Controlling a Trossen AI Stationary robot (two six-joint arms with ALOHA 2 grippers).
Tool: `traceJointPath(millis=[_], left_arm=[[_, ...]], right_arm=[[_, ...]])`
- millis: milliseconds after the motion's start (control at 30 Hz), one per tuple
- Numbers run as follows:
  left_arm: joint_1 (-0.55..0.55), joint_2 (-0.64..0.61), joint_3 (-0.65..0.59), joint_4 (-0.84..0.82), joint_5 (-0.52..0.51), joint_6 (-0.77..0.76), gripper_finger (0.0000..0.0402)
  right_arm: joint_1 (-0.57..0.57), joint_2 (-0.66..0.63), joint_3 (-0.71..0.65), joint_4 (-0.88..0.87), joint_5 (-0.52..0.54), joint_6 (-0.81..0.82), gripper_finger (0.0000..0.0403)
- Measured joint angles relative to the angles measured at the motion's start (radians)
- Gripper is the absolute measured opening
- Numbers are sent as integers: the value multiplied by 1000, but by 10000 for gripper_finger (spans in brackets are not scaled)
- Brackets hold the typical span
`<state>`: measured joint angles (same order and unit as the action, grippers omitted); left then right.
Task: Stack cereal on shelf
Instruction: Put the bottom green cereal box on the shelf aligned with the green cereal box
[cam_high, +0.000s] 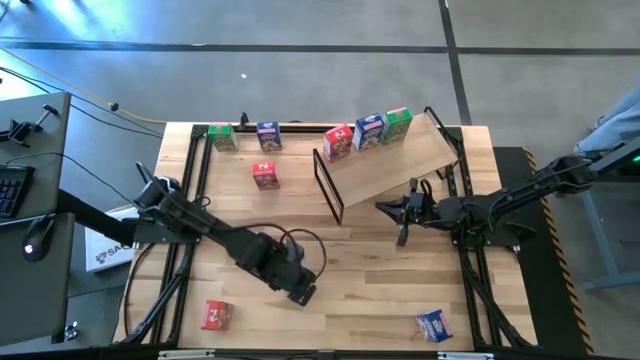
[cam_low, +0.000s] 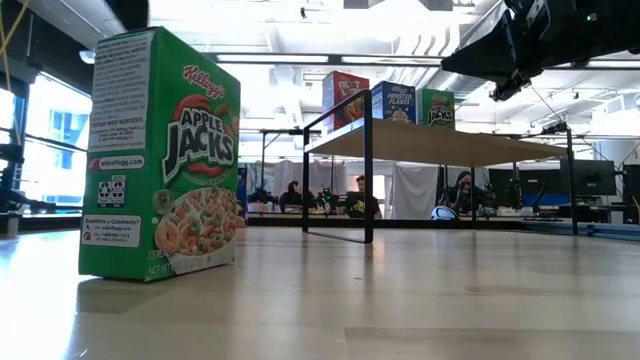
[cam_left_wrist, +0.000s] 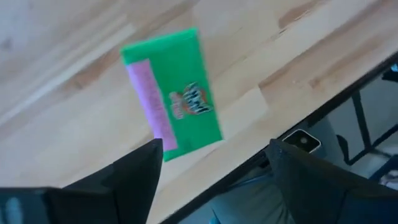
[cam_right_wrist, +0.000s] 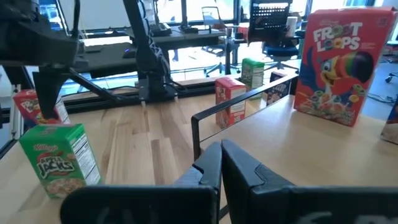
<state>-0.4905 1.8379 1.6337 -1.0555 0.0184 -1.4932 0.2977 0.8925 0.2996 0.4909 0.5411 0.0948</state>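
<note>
Your move turns on the green cereal box (cam_left_wrist: 171, 93) under the left pincer (cam_left_wrist: 216, 148). The box stands upright on the bench (cam_high: 380, 300), well out in front of the shelf (cam_high: 400, 165) on its black-framed end side. The overhead camera cannot see it because the left wrist covers it. From the wrist you are looking down at its narrow top face. The pincer's fingers are spread wide with nothing between them, and the box sits just ahead of the fingertips rather than in the gap. The long axis of the top face runs roughly along the fingers' reach, tilted a little, so the short width is what the fingers would span. My judgement is that you need to bring the gap forward over the box, square the wrist to that tilt, then descend. The left arm is clearly the nearer one. The right pincer (cam_right_wrist: 221, 163) is pressed together and empty, hovering over the shelf's near edge, well away from this box. Three boxes already stand along the shelf's far edge: red (cam_high: 338, 141), blue (cam_high: 369, 130) and green (cam_high: 397, 124).
</note>
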Motion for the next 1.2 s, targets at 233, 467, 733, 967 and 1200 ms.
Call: traceJointPath(millis=[233, 467, 733, 967, 1200], left_arm=[[-30, 24, 1, -64, -9, -115, 296], [-48, 24, 1, -77, -120, -153, 296], [-48, 39, 1, -63, -135, -143, 296], [-51, 69, -1, -41, -132, -120, 296], [-51, 87, 0, -34, -137, -69, 279]], right_arm=[[0, 0, 0, 0, 0, -6, 0], [0, 0, 0, 0, 0, -9, 0], [0, 0, 0, 0, 0, -6, 0], [0, 0, 0, 7, 1, -8, 0], [0, 0, 0, 11, 1, -14, 0]])
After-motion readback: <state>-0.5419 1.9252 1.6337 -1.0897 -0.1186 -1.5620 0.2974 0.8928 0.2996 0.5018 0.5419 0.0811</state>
